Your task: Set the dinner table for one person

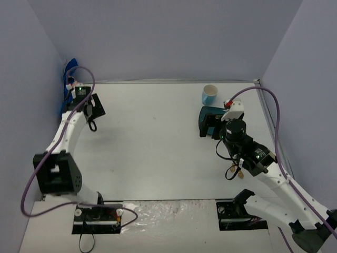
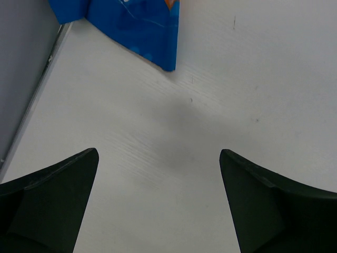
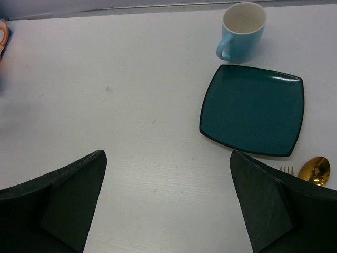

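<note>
The white dinner table (image 1: 158, 142) fills the view. A blue printed bag (image 1: 70, 79) lies bunched in the far left corner; its edge shows in the left wrist view (image 2: 137, 26). My left gripper (image 1: 96, 107) hovers just short of it, open and empty (image 2: 159, 158). A teal square plate (image 3: 253, 108) and a light blue mug (image 3: 241, 30) stand at the far right; in the top view the mug (image 1: 209, 94) is clear and the plate (image 1: 209, 117) is partly under my right arm. A gold spoon (image 3: 315, 169) and fork (image 3: 286, 169) lie beside the plate. My right gripper (image 3: 167, 158) is open and empty, left of the plate.
Grey walls close in the left, back and right sides. A metal edge rail (image 2: 37, 89) runs along the table's left side. A crinkled clear sheet (image 1: 163, 216) lies at the near edge between the arm bases.
</note>
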Action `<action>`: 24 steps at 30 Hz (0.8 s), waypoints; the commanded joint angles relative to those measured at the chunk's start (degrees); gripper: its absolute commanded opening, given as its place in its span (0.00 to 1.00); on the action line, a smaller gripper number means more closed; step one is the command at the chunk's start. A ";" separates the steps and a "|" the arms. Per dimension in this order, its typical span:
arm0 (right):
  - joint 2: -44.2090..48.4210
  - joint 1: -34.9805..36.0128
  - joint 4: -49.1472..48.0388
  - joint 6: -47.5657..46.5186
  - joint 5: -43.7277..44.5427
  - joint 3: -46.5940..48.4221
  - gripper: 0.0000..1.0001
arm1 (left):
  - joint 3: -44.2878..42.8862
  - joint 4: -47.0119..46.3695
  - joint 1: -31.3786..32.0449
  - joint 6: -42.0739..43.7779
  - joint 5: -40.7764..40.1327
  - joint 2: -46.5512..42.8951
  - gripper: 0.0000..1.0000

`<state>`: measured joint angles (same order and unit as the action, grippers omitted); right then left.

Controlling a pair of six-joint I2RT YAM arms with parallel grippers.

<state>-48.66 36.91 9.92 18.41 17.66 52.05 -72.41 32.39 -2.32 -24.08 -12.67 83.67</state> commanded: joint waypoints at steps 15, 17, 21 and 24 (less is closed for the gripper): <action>-13.67 0.18 -14.10 0.35 -2.43 5.11 1.00 | -42.78 0.43 -5.94 6.16 -7.17 43.86 0.28; -14.44 0.18 -14.57 -0.12 -2.97 5.43 1.00 | -43.68 2.31 -5.76 6.24 -5.10 43.08 0.00; -15.07 0.18 -14.85 -1.45 -4.17 6.08 1.00 | -45.49 8.37 -3.53 6.44 -2.31 37.39 0.00; -14.96 0.18 -14.72 -3.24 -6.36 7.08 1.00 | -48.43 20.52 1.02 5.90 -1.08 30.96 0.00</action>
<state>-63.66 36.91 0.06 17.52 13.41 55.18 -114.72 40.39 -6.32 -18.27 -15.68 128.26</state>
